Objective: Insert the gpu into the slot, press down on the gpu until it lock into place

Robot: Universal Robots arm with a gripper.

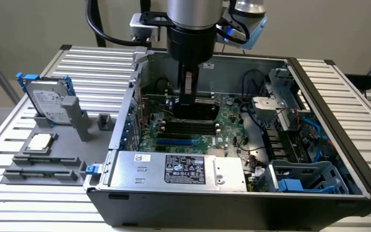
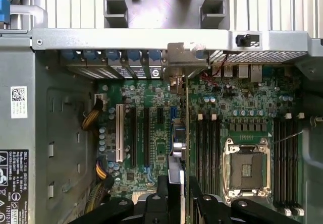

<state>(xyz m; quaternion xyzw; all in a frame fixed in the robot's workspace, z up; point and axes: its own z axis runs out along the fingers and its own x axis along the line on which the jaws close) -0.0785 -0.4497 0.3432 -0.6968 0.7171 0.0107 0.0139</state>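
The gripper [image 1: 188, 101] clamps the card [image 1: 195, 113] above the board [image 1: 227, 130], unseated; insertion calls for aligning its edge with the blue slot [image 1: 174, 143].

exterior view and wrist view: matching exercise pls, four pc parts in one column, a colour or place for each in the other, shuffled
1. flat black-and-green gpu
2. long narrow plastic slot
3. boxy metal power supply
4. blue-framed hard drive

a. upright in a grey holder outside the case
b. held by the gripper
c. bright blue, on the motherboard
d. silver, black label

Pairs: 1-b, 2-c, 3-d, 4-a
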